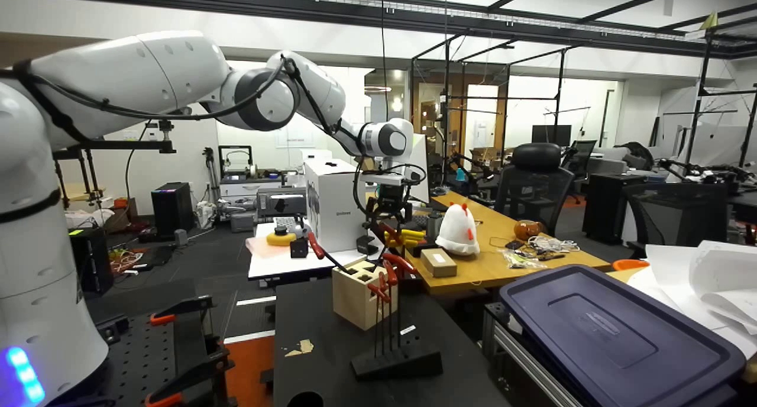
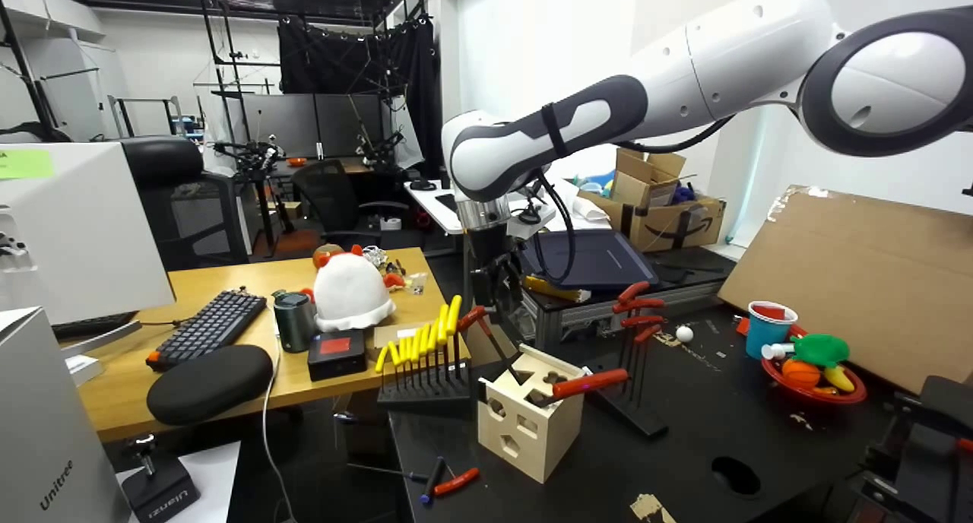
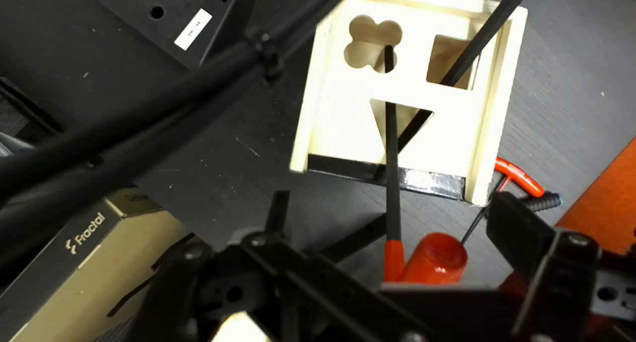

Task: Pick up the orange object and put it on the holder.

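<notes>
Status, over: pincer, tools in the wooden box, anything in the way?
Pincer open, nothing gripped. Red-handled tool leaning in wooden box's triangular opening. Second tool leaning from square opening, possible snag.

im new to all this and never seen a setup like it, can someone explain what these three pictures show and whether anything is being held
The white machine is a robot arm, ending in a black gripper with two fingers. Two pictures come from cameras outside the robot; the downward one comes from a camera on its wrist, so the gripper shows along the bottom.

On the black table sits a wooden box with shaped holes, and two red-handled tools lean in it. Nearby are two black stands, one with yellow-handled tools, one with more red ones, plus a ball, a cup and a filled red bowl.

Nothing seems held: in the wrist view the fingers stand open, with one tool's handle between them and a gap on either side.
</notes>
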Robot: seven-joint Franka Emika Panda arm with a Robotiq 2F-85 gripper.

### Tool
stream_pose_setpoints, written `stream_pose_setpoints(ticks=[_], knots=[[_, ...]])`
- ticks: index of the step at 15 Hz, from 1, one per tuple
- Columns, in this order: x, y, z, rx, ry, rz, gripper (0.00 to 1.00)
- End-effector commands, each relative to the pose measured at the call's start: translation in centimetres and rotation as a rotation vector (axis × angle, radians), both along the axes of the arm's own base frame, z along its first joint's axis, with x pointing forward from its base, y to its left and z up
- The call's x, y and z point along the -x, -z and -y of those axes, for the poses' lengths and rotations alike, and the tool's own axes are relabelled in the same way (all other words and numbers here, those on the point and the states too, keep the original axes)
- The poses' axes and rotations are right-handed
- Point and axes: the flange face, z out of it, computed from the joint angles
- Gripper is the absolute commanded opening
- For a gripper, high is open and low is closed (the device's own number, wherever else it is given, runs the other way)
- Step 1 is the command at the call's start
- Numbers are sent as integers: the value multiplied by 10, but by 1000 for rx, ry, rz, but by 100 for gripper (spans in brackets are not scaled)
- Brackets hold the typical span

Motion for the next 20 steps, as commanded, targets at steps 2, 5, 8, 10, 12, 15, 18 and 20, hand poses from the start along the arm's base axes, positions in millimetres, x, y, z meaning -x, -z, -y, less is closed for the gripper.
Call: stream_pose_setpoints(ticks=[2, 5, 8, 10, 12, 15, 18, 20], knots=[[-7, -4, -11, -14, 1, 9, 100], [-7, 1, -14, -20, -1, 13, 100], [-8, 7, -15, -23, -3, 16, 100], [-8, 11, -17, -21, -8, 24, 100], [-9, 13, -18, -3, -4, 34, 100], [-1, 8, -15, 47, 41, -22, 100], [18, 2, -12, 101, 89, -146, 100], [29, -5, -8, 99, 116, -223, 100]])
